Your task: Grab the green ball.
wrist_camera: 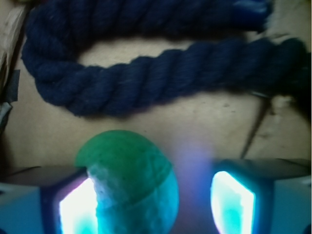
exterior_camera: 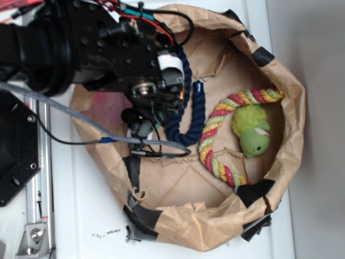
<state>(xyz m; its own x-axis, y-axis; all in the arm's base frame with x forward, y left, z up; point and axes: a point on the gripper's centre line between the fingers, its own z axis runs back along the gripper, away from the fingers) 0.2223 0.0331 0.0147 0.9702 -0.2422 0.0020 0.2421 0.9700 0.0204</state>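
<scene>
In the wrist view the green ball (wrist_camera: 129,170), teal-green with a faint seam, lies on the brown paper floor between my jaws. It rests against the left finger (wrist_camera: 73,207), and a gap separates it from the right finger (wrist_camera: 233,202). My gripper (wrist_camera: 155,202) is open around it. In the exterior view the black arm reaches down into the paper bag (exterior_camera: 291,108) at its left side. There the gripper (exterior_camera: 141,125) is mostly covered by the wrist, which also hides the ball.
A navy rope (wrist_camera: 146,83) curls just beyond the ball, also visible as the navy rope (exterior_camera: 183,102) beside the wrist. A multicoloured rope (exterior_camera: 215,135) and a lime plush toy (exterior_camera: 253,132) lie at the right. The bag's crumpled taped walls ring everything.
</scene>
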